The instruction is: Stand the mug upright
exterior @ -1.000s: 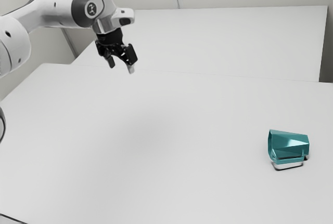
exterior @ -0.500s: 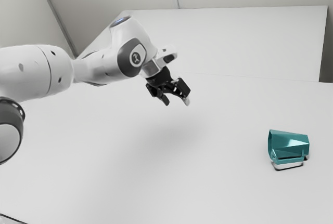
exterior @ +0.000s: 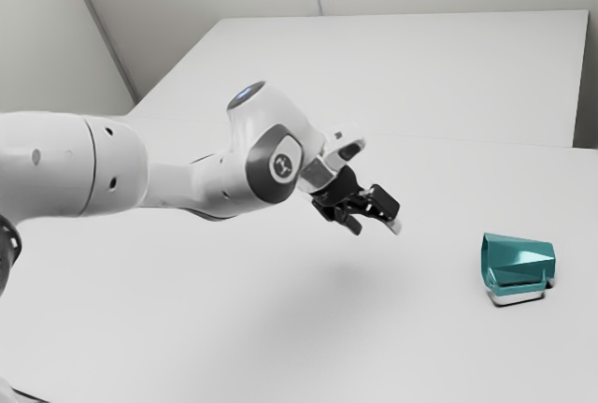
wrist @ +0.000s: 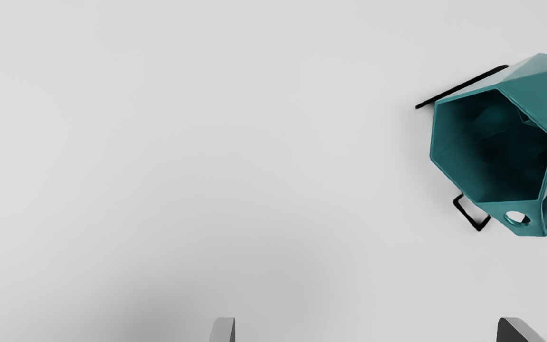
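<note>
From the exterior view we have the whole layout: the arm (exterior: 103, 165) reaching in from the exterior view's left, its gripper (exterior: 376, 228) above the pale desk (exterior: 215, 328), and the mug (exterior: 519, 261) on the desk toward the exterior view's right, well apart from the gripper. That view gives us the mug's flank; the wrist view looks into its dark hollow, and there we note a round hole (wrist: 516, 218) through the teal piece beside the rim (wrist: 433, 128), plus a thin black bar (wrist: 463, 86) and a small black angular outline (wrist: 472, 213) at the mug's edges. Gripper wide, by the wrist view: fingers (wrist: 222, 331) well spread, nothing between them. Mug: teal, faceted, glossy, lying on its side, mouth toward the exterior view's left, so not upright. Against the earlier frames, the gripper has travelled toward the exterior view's right and come down in that view, now nearer the mug; more of the arm has entered with it. Mug unmoved, same spot, same pose.
</note>
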Controlling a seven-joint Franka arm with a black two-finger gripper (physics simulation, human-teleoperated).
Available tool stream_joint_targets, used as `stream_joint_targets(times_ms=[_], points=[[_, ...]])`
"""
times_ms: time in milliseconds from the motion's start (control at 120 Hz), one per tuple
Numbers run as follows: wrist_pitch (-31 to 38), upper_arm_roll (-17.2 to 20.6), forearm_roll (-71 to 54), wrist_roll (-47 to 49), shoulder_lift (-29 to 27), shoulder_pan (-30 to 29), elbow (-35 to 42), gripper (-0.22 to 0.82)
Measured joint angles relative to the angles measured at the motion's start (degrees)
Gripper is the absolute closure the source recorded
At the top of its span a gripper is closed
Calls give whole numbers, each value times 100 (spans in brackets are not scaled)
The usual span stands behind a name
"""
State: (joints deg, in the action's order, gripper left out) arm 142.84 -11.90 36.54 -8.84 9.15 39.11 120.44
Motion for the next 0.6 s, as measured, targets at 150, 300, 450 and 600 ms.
stream_joint_targets(times_ms=[150, 300, 450, 600], points=[[314, 0, 236, 15, 545, 252, -334, 0], [470, 3, 485, 30, 924, 413, -752, 0], [645, 1, 837, 49, 1098, 712, -890, 0], [800, -5, 1168, 64, 1172, 840, -905, 0]])
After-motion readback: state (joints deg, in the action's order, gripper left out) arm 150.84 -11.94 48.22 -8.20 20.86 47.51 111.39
